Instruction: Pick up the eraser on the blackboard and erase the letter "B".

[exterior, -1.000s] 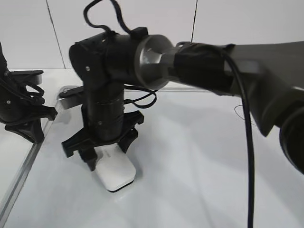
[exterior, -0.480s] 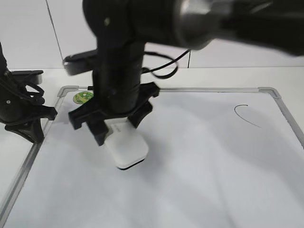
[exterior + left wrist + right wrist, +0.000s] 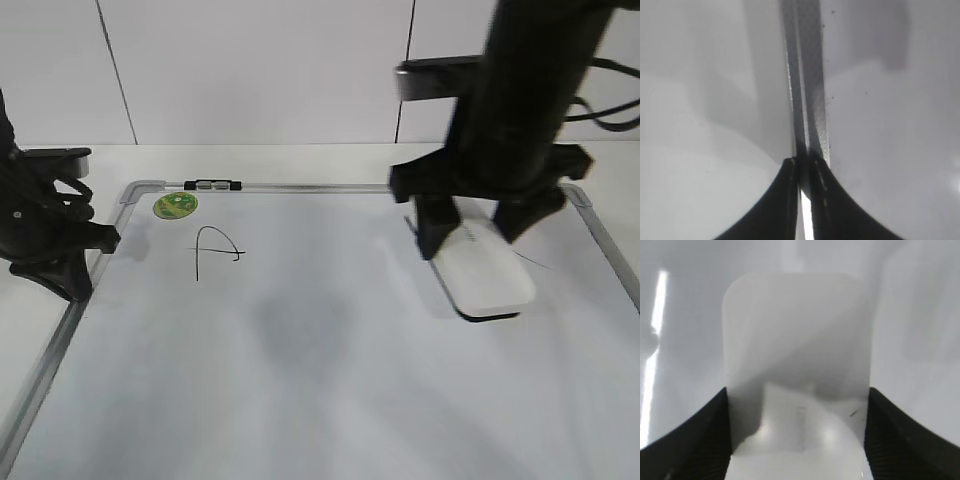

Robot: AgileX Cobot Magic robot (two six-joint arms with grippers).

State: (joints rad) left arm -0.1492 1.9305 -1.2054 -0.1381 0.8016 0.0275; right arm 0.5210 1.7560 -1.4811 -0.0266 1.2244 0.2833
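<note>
- The eraser (image 3: 483,272) is held clamped between the fingers of the right gripper (image 3: 484,226), and the same grasp is shown in the right wrist view, where the white block (image 3: 796,365) fills the space between the two dark fingers.
- The eraser is carried over the right part of the blackboard (image 3: 330,187), far to the right of the green sticker (image 3: 175,205); whether its base is touching the surface or is just above it cannot be told.
- A thin curved stroke (image 3: 535,262) is seen just right of the eraser, partly covered by it.
- The letter "A" (image 3: 215,252) is seen just below and to the right of the green sticker, and a small clip (image 3: 212,184) sits on the top frame just right of the sticker.
- No letter "B" is to be seen on the open board between the sticker and the eraser; only a faint grey smudge is noticed there, so the wiping step is judged to be done or nearly done.
- The left gripper (image 3: 805,167) is kept pinched shut on the frame rail (image 3: 807,90) at the board's left edge, below and left of the sticker, apparently to steady the board.
- The next move is judged to call for the eraser being set back down on the board and let go, with the curved stroke left unwiped.
</note>
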